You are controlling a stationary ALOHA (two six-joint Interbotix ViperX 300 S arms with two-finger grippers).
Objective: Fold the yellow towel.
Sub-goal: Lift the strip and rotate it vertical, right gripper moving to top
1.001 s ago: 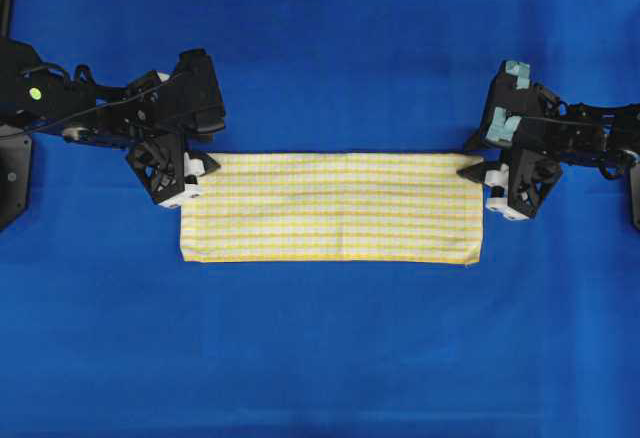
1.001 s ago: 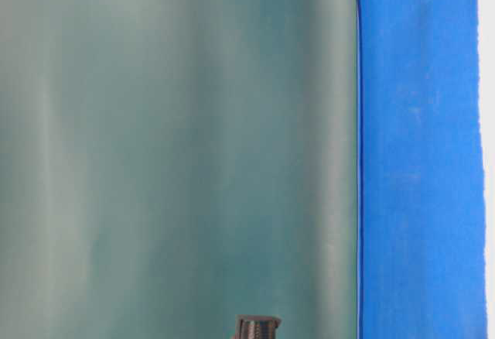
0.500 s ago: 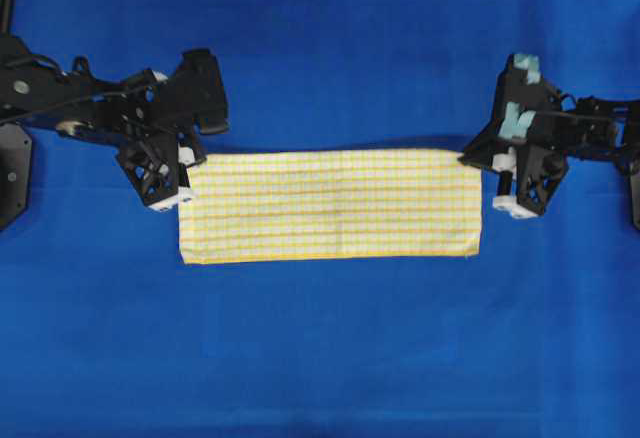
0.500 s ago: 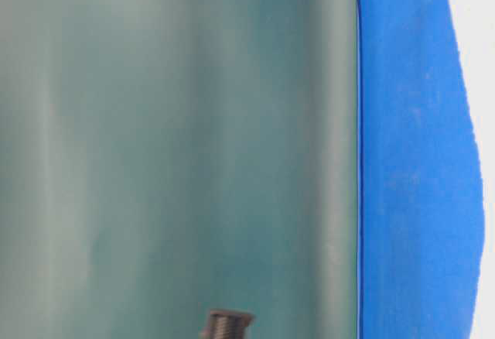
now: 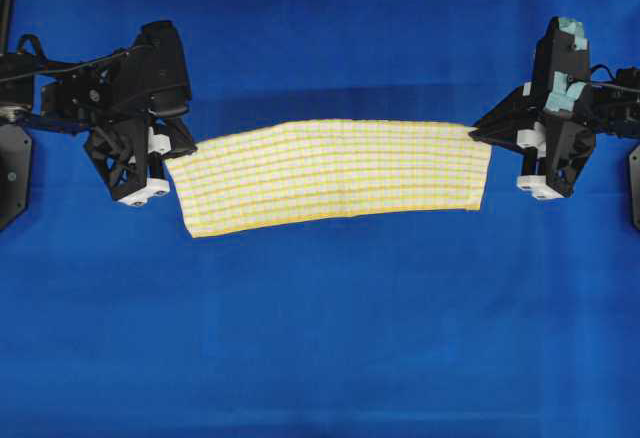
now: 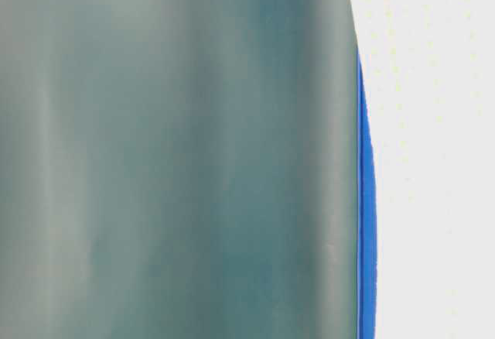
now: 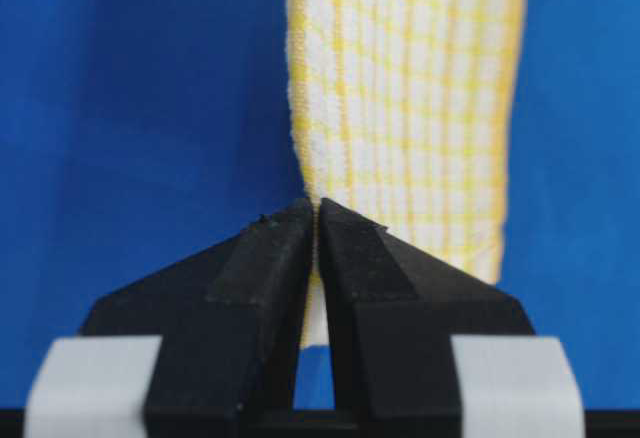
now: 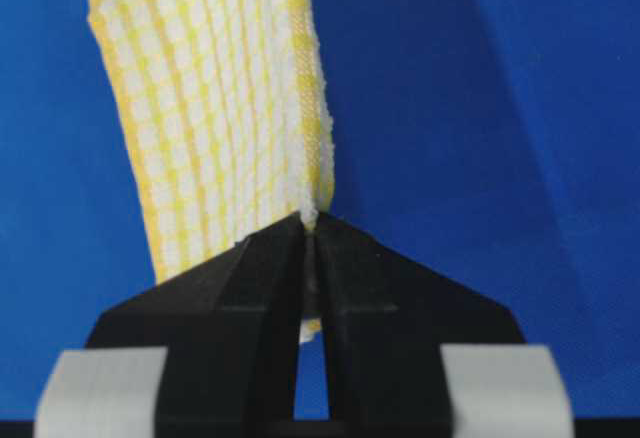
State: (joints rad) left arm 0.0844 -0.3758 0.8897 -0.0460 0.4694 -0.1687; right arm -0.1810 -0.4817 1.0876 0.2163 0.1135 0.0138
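The yellow towel (image 5: 330, 175), folded into a long strip, hangs stretched above the blue table cover (image 5: 330, 348), bowing between the arms. The left gripper (image 5: 165, 155) and right gripper (image 5: 482, 134) each pinch an upper corner tight. The table-level view is blurred, mostly blocked by a grey-green surface, with near-white cloth at the right.

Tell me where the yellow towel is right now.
In the overhead view the yellow towel hangs stretched across the middle, above the blue table cover, pinched at its upper corners by the left end effector and the right end effector.
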